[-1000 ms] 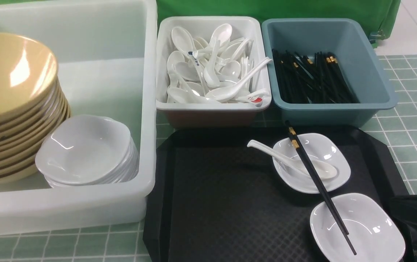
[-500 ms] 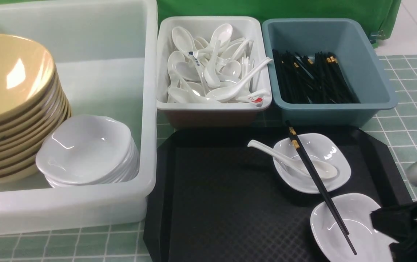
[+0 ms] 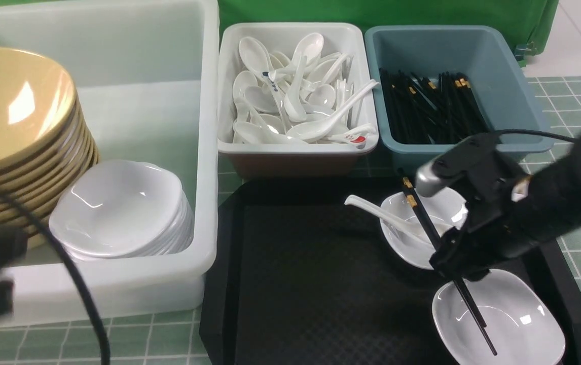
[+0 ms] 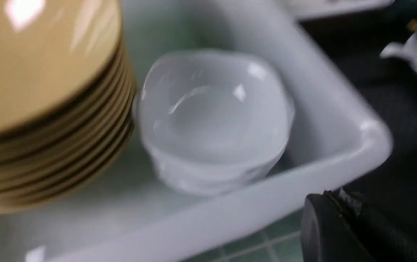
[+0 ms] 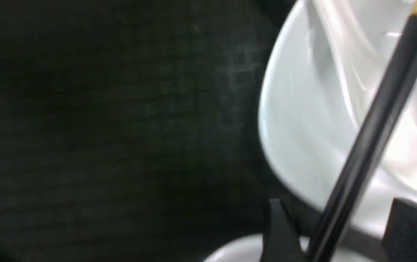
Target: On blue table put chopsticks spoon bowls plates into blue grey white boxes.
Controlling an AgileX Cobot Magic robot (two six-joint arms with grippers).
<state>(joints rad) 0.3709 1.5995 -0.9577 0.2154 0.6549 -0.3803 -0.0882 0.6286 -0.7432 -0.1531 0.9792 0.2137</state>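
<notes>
Two black chopsticks (image 3: pixel 475 314) lie across two white plates on a black tray (image 3: pixel 311 263), the far plate (image 3: pixel 447 205) and the near plate (image 3: pixel 513 319). In the far plate rests a white spoon (image 3: pixel 371 207). My right gripper (image 3: pixel 455 264) hangs over the gap between the plates. Seen from the right wrist, the gripper (image 5: pixel 343 227) is open, its fingers (image 5: pixel 281 233) on either side of the chopsticks (image 5: pixel 376 120), apart from them. My left gripper (image 4: pixel 334 198) is shut and empty, outside the near corner of the large white tub (image 4: pixel 303 182).
The tub (image 3: pixel 118 294) holds a stack of tan bowls (image 3: pixel 11 111) and a stack of white plates (image 3: pixel 118 208). Behind the tray stand a white box (image 3: pixel 295 147) full of spoons and a blue-grey box (image 3: pixel 513 101) of chopsticks. Gridded table (image 3: pixel 574 101) shows at right.
My right arm has swept in from the lower right to over the chopsticks, and its gripper has opened. My left arm has come into view at the lower left, blurred.
</notes>
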